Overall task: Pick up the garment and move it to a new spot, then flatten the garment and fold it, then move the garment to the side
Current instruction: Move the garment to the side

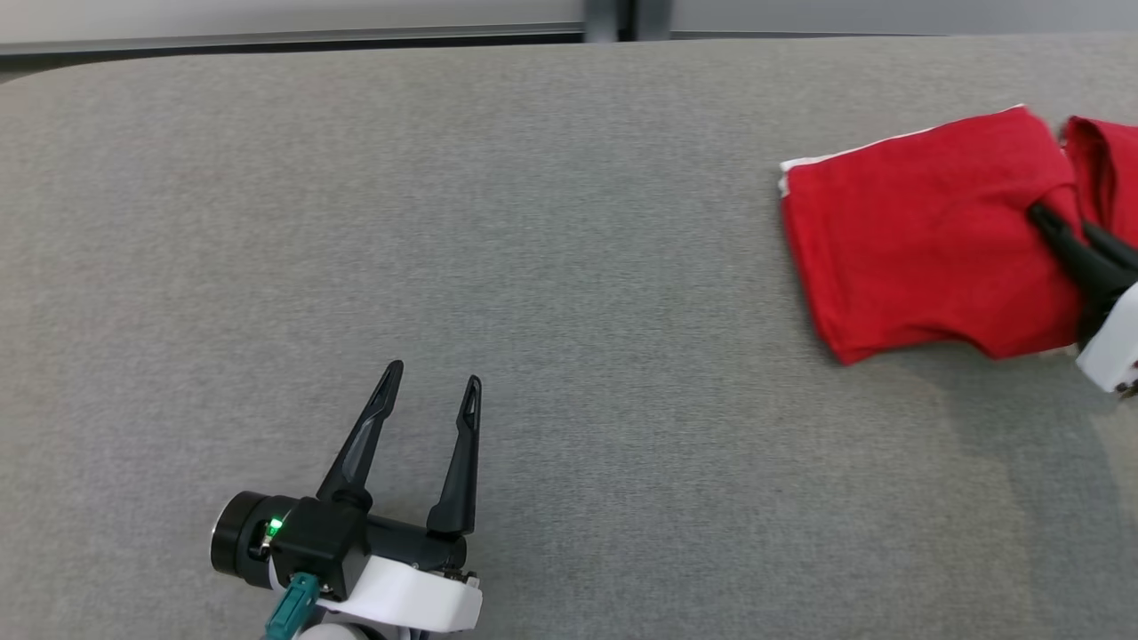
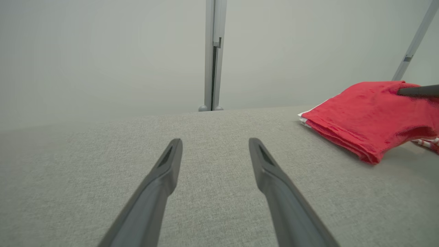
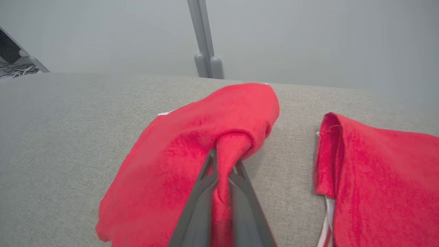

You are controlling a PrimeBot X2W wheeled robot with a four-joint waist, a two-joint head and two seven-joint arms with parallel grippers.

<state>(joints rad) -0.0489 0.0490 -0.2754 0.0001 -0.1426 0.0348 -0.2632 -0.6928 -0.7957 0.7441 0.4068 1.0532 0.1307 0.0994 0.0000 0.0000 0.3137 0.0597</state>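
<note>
The garment (image 1: 925,240) is a red cloth, folded into a thick pad with a white edge showing, and it lies at the far right of the grey table (image 1: 533,222). My right gripper (image 1: 1062,222) comes in from the right edge and is shut on a pinched fold of the garment's right side. In the right wrist view the right gripper (image 3: 224,161) has red cloth squeezed between its fingers, and the garment (image 3: 178,151) bulges up around them. My left gripper (image 1: 435,373) rests open at the lower left, far from the garment (image 2: 370,113), with nothing between the left gripper's (image 2: 215,142) fingers.
A second red cloth piece (image 1: 1107,169) with a white strip lies just right of the garment, separated from it by a narrow gap in the right wrist view (image 3: 377,164). A grey post (image 2: 213,55) stands behind the table's far edge.
</note>
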